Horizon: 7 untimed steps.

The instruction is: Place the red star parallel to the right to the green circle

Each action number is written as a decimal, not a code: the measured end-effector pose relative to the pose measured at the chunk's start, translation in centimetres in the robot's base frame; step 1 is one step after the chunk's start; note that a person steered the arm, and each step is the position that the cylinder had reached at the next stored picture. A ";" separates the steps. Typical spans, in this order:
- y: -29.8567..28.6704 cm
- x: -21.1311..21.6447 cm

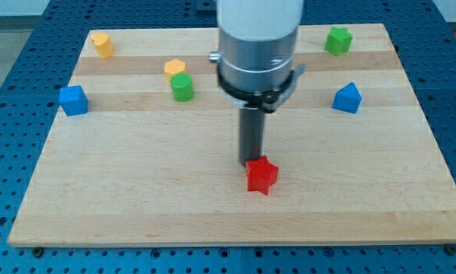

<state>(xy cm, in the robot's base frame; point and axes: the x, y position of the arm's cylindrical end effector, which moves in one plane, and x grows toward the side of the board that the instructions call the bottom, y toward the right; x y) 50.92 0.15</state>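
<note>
wooden board (136, 198) carries red star (262, 176), green circle (182, 87), green star (338, 40), two yellow blocks (102, 44) (175, 68), two blue blocks (73, 100) (347, 98).

A red star (262, 176) sits on the pale wooden board (136, 198), whose planks show light and slightly darker bands. The green circle (182, 87) is bright green, with a yellow-orange block (174, 68) and another (101, 44). Two blue blocks (73, 100) (347, 98), a green star-like block (338, 40). My tip (251, 161) is dark grey, under a silver and white arm; the surround is blue with dark holes
</note>
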 end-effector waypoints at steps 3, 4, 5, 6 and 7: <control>-2.4 -0.1; -3.3 0.9; 1.8 3.1; 3.9 3.8; 6.9 3.8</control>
